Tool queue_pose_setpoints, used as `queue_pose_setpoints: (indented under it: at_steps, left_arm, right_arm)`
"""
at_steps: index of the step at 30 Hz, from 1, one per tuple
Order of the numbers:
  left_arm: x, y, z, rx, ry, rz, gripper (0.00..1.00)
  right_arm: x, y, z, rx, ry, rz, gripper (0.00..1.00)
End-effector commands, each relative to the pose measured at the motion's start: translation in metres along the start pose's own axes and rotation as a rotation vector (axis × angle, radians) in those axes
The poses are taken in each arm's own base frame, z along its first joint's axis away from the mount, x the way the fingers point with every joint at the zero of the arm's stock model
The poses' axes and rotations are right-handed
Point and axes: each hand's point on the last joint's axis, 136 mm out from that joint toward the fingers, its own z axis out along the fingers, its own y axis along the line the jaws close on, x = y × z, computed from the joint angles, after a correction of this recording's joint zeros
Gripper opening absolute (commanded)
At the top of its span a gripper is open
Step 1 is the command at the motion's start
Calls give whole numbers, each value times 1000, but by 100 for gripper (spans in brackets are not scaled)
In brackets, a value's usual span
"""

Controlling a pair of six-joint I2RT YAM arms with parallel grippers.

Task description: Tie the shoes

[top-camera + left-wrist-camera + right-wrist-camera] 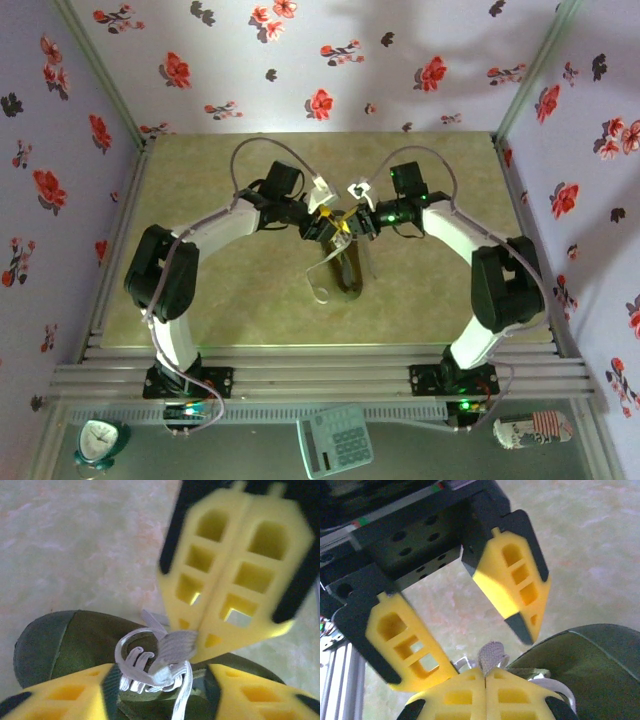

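- Floral-papered walls (320,50) box in a pale, mottled table (230,300).
- Right gripper (485,675): jaws pressed together, pinching a grey-white lace loop (176,647) at their tips.
- Left gripper (161,680): yellow fingers (65,695) spread wide, one on either side of that loop.
- Olive-green sneaker (65,640) lies directly beneath both grippers at mid-table, its white laces bunched on top.
- Both arms arch inward over it from the near edge.

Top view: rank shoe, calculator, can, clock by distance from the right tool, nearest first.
1. shoe, just below the right tool, centre of view.
2. calculator, bottom centre.
3. can, bottom right.
4. clock, bottom left.
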Motion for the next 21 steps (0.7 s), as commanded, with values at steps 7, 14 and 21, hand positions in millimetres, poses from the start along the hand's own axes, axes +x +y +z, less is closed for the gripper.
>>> queue_pose_setpoints:
  at_steps: [7, 14, 21]
  left_arm:
    - [7, 13, -48, -285, -100, -149, 87]
    - [71, 3, -42, -320, -16, -300, 79]
    - [117, -13, -12, -300, 117, -333, 79]
  right_arm:
    - [-14, -16, -16, 221, -104, 0, 0]
    - [-12, -16, -17, 234, -132, 25, 0]
    - [-12, -15, -16, 227, -126, 29, 0]
